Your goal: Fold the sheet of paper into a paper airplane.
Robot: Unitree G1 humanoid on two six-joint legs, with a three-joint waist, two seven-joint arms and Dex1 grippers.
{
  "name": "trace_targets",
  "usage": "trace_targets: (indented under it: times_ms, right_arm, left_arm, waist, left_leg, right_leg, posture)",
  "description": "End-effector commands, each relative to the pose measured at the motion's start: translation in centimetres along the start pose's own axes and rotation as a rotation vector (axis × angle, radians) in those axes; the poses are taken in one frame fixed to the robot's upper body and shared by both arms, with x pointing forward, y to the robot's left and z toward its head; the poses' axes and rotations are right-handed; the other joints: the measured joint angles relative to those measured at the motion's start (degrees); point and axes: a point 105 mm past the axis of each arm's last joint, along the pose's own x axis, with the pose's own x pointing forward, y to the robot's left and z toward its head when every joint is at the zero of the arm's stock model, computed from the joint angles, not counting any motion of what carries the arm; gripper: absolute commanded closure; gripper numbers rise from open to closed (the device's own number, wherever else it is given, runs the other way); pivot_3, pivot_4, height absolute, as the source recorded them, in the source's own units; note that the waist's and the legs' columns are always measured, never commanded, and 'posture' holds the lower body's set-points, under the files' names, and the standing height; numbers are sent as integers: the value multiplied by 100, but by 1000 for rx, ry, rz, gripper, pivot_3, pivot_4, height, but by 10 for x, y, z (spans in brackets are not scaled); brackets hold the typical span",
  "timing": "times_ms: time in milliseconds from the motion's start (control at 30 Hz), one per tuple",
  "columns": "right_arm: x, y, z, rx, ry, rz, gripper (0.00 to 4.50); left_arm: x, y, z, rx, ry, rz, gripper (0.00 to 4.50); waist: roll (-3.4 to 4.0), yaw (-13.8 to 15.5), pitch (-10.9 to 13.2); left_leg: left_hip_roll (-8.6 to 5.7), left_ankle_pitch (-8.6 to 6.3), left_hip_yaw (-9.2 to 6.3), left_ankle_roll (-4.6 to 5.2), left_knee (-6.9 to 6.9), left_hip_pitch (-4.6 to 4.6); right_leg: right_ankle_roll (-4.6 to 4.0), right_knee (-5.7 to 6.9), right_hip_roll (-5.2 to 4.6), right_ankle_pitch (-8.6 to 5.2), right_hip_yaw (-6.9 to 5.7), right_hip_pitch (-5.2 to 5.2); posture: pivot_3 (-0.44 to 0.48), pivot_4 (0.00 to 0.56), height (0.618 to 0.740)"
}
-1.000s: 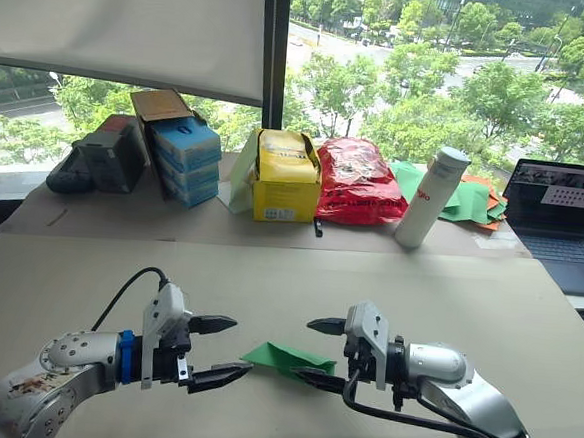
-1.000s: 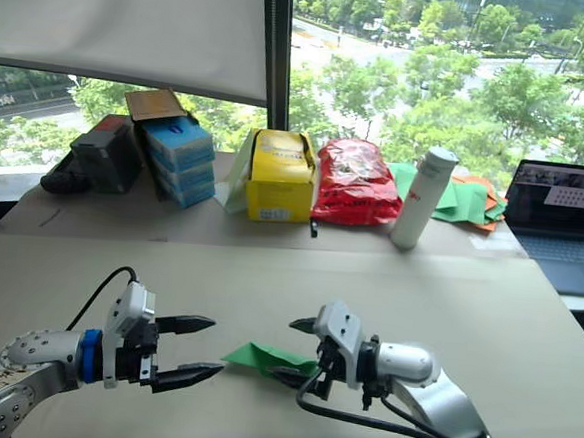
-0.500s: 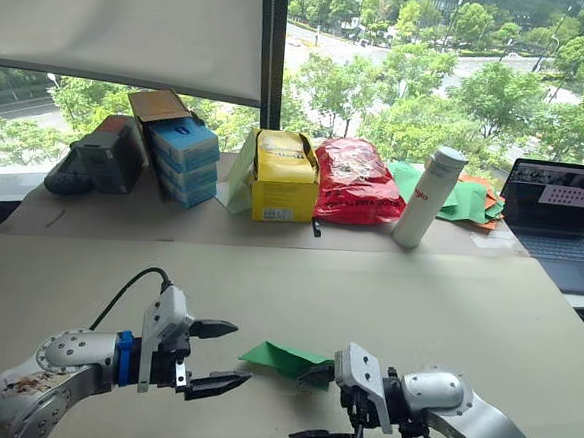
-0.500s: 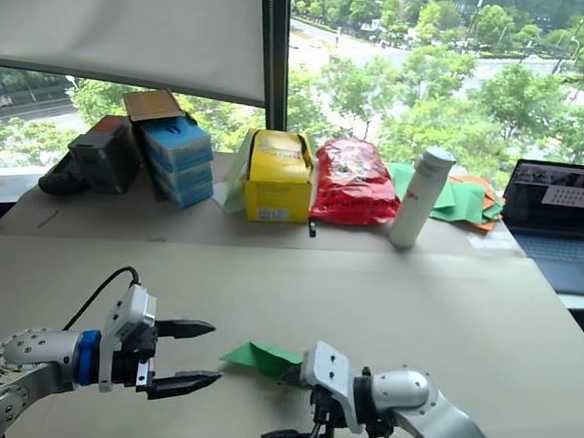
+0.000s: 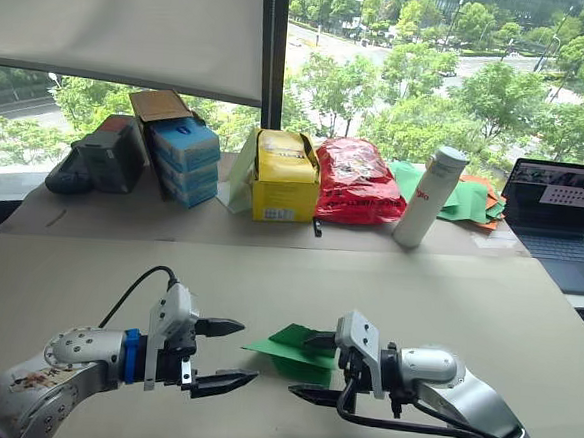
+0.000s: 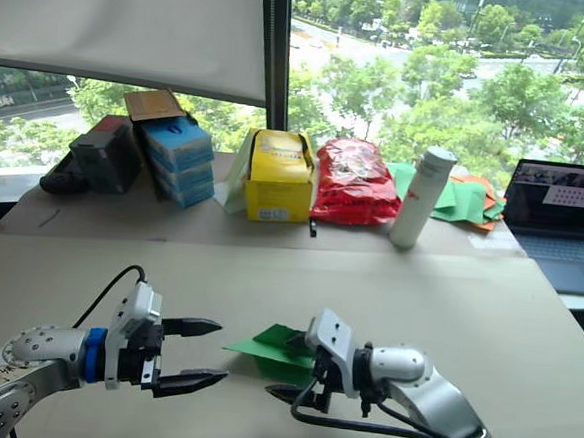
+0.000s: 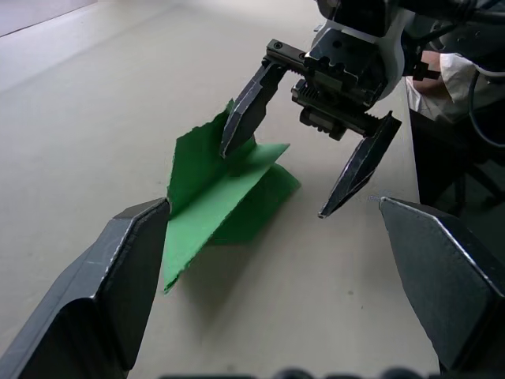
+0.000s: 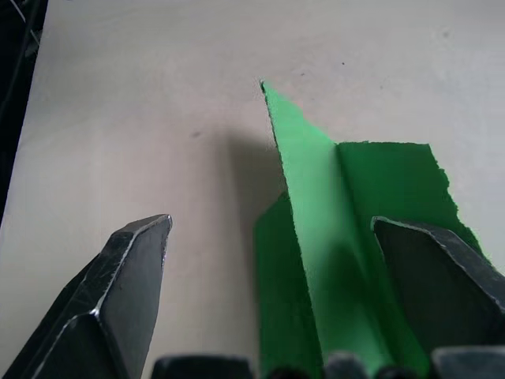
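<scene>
Wing fold in hand: right gripper [image 5: 307, 365] reaching over the paper.
The green sheet of paper [image 5: 288, 347], already creased to a wedge, lies on the worktop [image 5: 447, 290] between both grippers; right jaws gape astride one flap, left gripper [image 5: 227, 355] jaws apart just beside. Next, I'd judge: pinch that flap and press.

The two eye views look from the head forward and down over the table [image 5: 467, 291], taking in its near edge, its far edge and the window beyond; they share almost the whole scene, slightly offset sideways. The left wrist view sits low and close above the tabletop, facing across toward the right gripper [image 7: 316, 178] and the sheet of paper [image 7: 217, 193]. The right wrist view looks steeply down, very near, at the same paper. All four views share that paper.
</scene>
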Motion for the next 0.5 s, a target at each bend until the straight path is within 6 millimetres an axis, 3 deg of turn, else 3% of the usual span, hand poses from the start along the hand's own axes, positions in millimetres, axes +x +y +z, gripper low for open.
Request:
trace_targets:
  times_ms: [33, 300, 500]
  right_arm:
    - [-4, -11, 12, 29, -51, -37, 24]
    - [-15, -8, 36, 28, -125, 9, 24]
    - [-15, -19, 45, -121, -45, 3, 24]
  left_arm:
    - [0, -2, 4, 20, -13, -14, 0]
    - [2, -3, 3, 18, -19, -14, 0]
    - [2, -1, 1, 20, -13, -9, 0]
  waist:
    - [1, 3, 0]
    - [2, 1, 1]
    - [4, -3, 2]
  left_leg:
    - [0, 1, 1, -1, 0, -1]
    - [-1, 1, 1, 0, 0, -1]
    - [-1, 1, 1, 0, 0, 0]
  right_leg:
    - [0, 0, 0, 0, 0, -1]
    - [1, 1, -1, 0, 0, 0]
    - [0, 2, 0, 0, 1, 0]
  posture:
    - [0, 150, 740]
    - [0, 150, 740]
    - [0, 150, 740]
